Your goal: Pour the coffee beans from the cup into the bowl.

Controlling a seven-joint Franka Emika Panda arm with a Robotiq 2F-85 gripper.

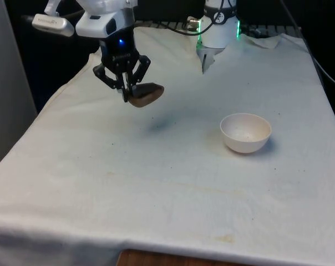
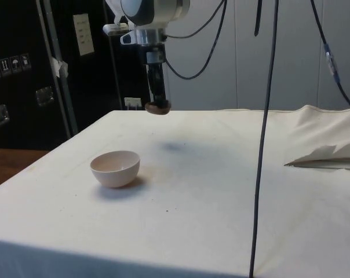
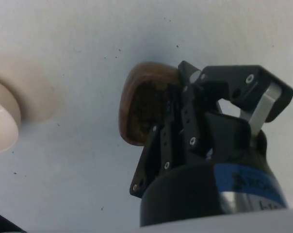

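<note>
You have the gripper (image 1: 126, 91) pinched tight on the rim of the brown cup (image 1: 146, 94), which hangs in the air well above the cloth-covered table (image 1: 156, 183). From the front you see the cup held roughly upright; to the front view's right the white bowl (image 1: 245, 132) sits well apart. The side view shows its height over the cloth. The wrist view gives you the cup's dark inside, with the bowl's rim (image 3: 3, 116) at the edge.
</note>
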